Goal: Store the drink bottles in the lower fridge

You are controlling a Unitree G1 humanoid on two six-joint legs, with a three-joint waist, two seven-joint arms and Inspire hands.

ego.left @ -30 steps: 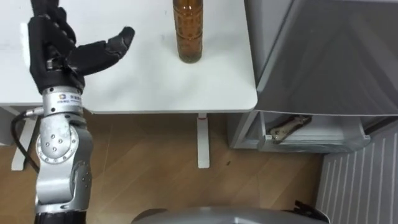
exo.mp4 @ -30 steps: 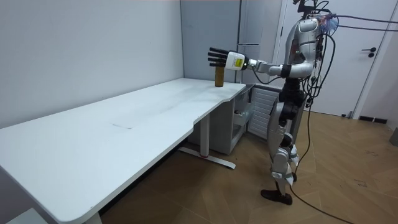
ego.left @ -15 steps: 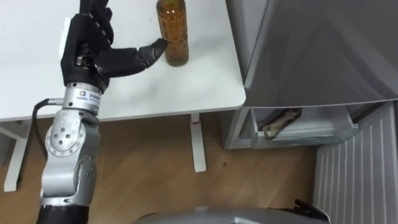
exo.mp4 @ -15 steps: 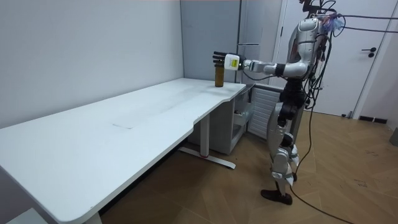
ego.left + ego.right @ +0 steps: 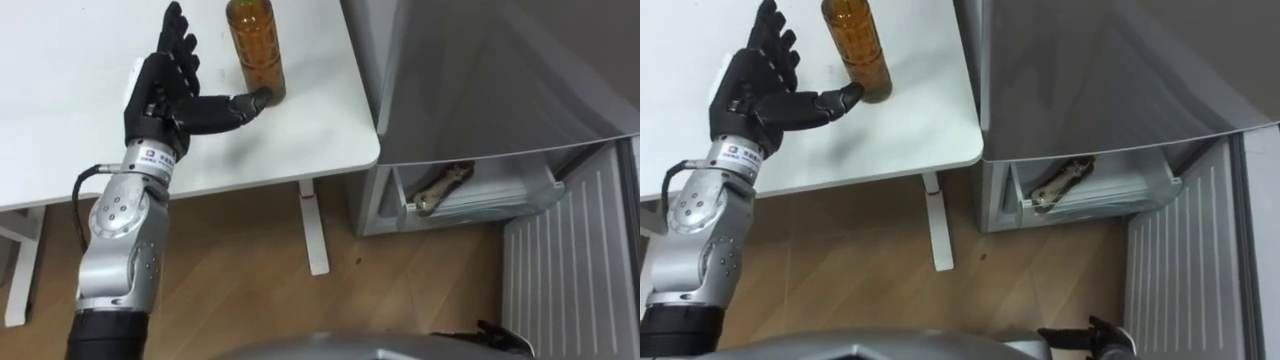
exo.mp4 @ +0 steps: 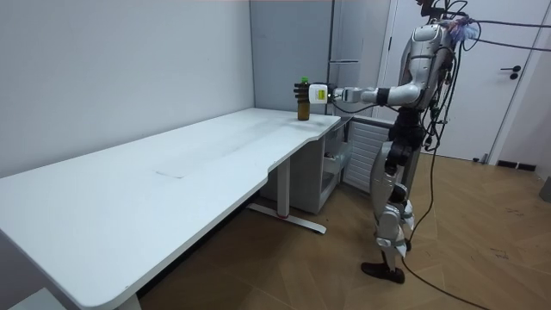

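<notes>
- Robot stands on the wood floor (image 6: 482,258) at the desk's (image 5: 60,150) narrow end. The grey fridge (image 5: 480,80) is close at its 3 o'clock.
- Room view: the left arm is stretched level over the desk corner, reaching to the bottle (image 6: 303,105).
- Bottle (image 5: 255,50): amber contents, upright on the desk near the corner next to the fridge, at 12 o'clock in the eye views. Its top is cut off by the frame edge there.
- Left hand (image 5: 165,95): spread wide, fingers (image 5: 178,45) straight and pointing to 12 o'clock, standing clear of the bottle on its 9 o'clock side.
- The thumb (image 5: 240,103) reaches out toward 3 o'clock, its tip at the bottle's foot, touching or just short of it; I can't tell which.
- Nothing is held; the fingers are not wrapped round the bottle.
- Right hand (image 5: 1090,338): a dark sliver at the bottom edge, about 5 o'clock. Its state can't be told.
- Lower fridge (image 5: 470,195): open at 4 o'clock below the desk's edge, with a pale bin showing. A small tan thing (image 5: 443,185) lies in it, too unclear to name.
- A white ribbed panel (image 5: 570,270) stands at 4 to 5 o'clock beside the bin.
- The bottle is on the desk, not in the fridge.
</notes>
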